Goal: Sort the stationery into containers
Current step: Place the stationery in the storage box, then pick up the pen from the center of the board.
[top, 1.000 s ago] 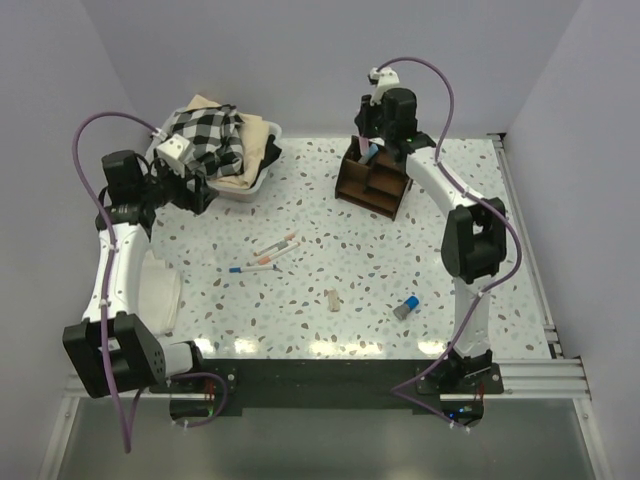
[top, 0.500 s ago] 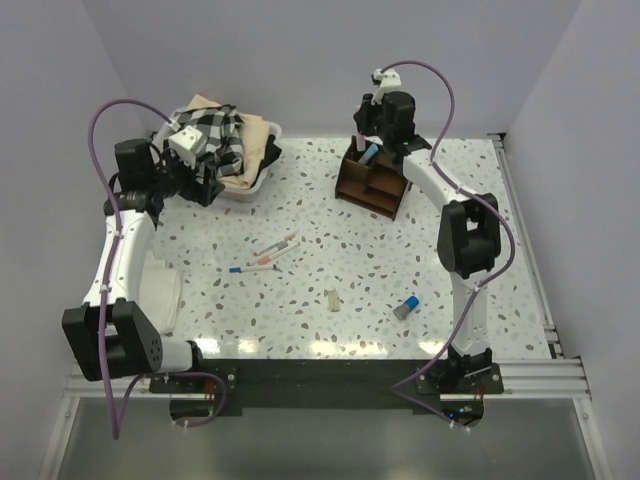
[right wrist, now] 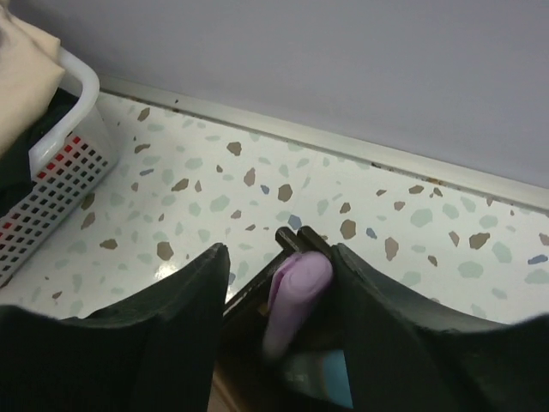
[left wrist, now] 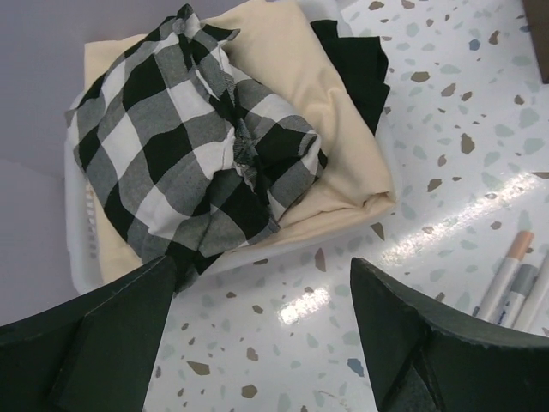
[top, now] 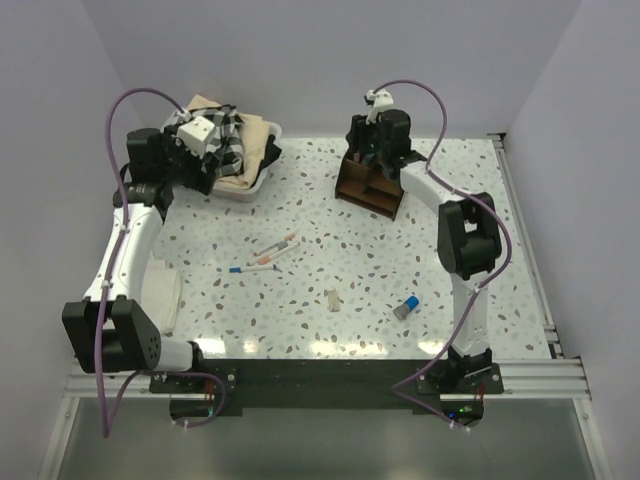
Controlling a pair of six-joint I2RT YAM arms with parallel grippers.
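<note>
Lilac marker (right wrist: 296, 287) stands in the dark wooden organizer's (top: 370, 192) rear slot. The right wrist view shows it, between the spread fingers of the right claw (right wrist: 279, 257), with a light blue item (right wrist: 319, 378) lower in frame. Overhead, loose pens (top: 265, 255), a beige stub (top: 331, 299) and a blue-grey cylinder (top: 406, 307) lie mid-counter (top: 350, 250). The left claw (left wrist: 262, 266), parted, hangs by the white tub (left wrist: 79, 240) of checked cloth (left wrist: 189, 146).
</note>
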